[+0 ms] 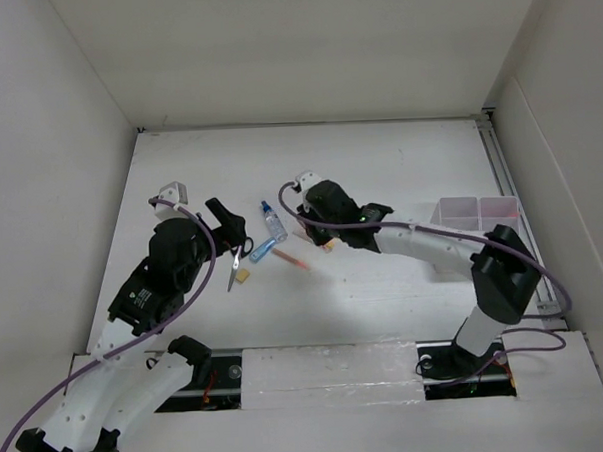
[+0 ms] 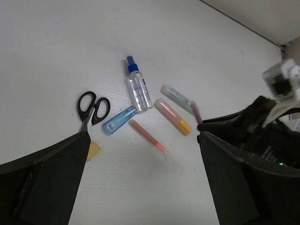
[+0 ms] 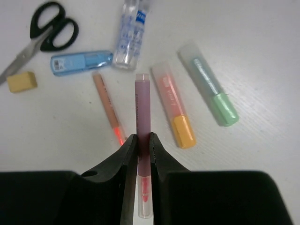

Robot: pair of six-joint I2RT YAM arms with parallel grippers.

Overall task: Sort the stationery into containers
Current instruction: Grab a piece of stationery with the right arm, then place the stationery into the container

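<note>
Gripping a dark red marker between nearly closed fingers, the right gripper hangs just to the right of the blue-capped clear bottle; the marker's free end points toward the bottle's base. It is clear of the surface. The left gripper stands wide open and holds nothing, left of the bottle above the black-handled scissors.

Everything lies on a plain white table closed in by bare white walls. A blue marker lies just beside the bottle's base, between bottle and scissors. A yellow eraser lies farther from the bottle, by the scissor blades. A thin orange pen lies near the bottle's base. An orange marker and a green marker lie side by side to the bottle's right. Translucent bins stand well apart from the bottle, at the table's right edge.
</note>
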